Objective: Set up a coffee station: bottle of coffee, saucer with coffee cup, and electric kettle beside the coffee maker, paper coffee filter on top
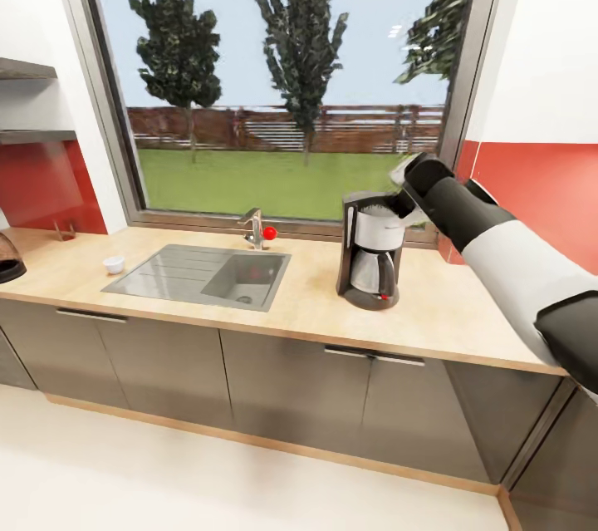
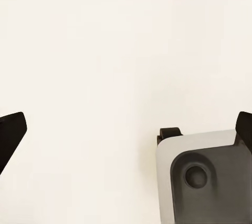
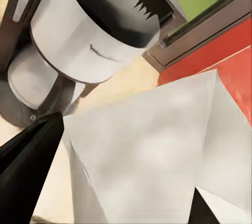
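Step in hand: the right arm reaches over the tall dark grey coffee maker with white-silver front and glass carafe (image 1: 370, 251), carrying the thin white paper coffee filter cone (image 3: 157, 150) toward its top.
Right gripper (image 3: 118, 179): its black fingers (image 3: 26, 155) are clenched on the filter, which spreads wide between them in the right wrist view; in the head view the filter shows as a pale edge at the gripper (image 1: 413, 182), just above and beside the machine's top.
Filter position: not yet set down; the machine's open basket with its jagged rim sits apart from the paper in the right wrist view.
Left gripper (image 2: 126, 129): fingers spread wide and released, grasping nothing, facing a plain pale surface and part of the robot's own grey body.
Coffee maker: upright on the long light wood-grain desk (image 1: 316, 298), right of the grey inset sink (image 1: 199, 275) below the window.
Coffee cup: a small white rounded cup (image 1: 113, 265) stands on the desk left of the sink, well apart from the machine.
Kettle: a dark rounded shape (image 1: 10, 257) at the desk's far left edge may be it; too cropped to tell.
Progress: early, by my judgement. The machine is in place and the filter nearly placed. Bottle, saucer, cup and kettle remain to be gathered beside the machine.
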Controlling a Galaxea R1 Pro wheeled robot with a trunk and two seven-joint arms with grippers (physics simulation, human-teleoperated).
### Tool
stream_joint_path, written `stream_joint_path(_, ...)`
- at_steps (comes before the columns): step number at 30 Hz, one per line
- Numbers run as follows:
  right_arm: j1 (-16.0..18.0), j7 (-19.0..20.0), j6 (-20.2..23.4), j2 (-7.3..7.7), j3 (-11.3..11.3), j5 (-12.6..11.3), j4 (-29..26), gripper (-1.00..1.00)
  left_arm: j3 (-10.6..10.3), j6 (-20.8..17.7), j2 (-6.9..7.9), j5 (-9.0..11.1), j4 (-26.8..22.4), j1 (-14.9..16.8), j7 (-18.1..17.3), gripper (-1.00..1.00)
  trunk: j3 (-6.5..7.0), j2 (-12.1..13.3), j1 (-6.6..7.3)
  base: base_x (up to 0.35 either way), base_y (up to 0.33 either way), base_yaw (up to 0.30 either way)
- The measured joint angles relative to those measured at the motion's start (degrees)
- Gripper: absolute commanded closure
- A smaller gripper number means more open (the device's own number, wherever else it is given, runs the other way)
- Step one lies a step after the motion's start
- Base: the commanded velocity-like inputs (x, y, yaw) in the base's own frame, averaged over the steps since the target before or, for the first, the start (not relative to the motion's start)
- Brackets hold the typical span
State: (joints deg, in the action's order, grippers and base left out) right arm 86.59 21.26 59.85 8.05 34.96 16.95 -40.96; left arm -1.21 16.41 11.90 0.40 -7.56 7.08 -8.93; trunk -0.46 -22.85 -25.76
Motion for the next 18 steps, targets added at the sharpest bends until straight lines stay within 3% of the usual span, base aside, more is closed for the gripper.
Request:
stream_joint_path(2,0.1,4.3,0.0,1.50,0.0,0.1,2.1,1.00,0.0,0.0,0.02,0.0,0.0,0.0,0.0,-1.00,0.00,0.0,0.00,0.000,0.000,0.000)
stream_joint_path(7,0.8,13.0,0.1,3.34,0.3,1.0,5.0,1.00,0.0,0.0,-0.04,0.0,0.0,0.0,0.1,-1.00,0.00,0.0,0.00,0.000,0.000,0.000)
stream_joint_path(13,4.4,22.8,0.1,3.87,4.0,7.4,8.5,1.00,0.1,0.0,0.01,0.0,0.4,0.0,0.4,-1.00,0.00,0.0,0.00,0.000,0.000,0.000)
stream_joint_path(18,7.5,28.7,0.1,3.92,4.7,11.6,9.6,1.00,0.2,0.0,-0.02,0.1,0.8,0.0,0.6,-1.00,0.01,0.0,0.00,0.000,0.000,0.000)
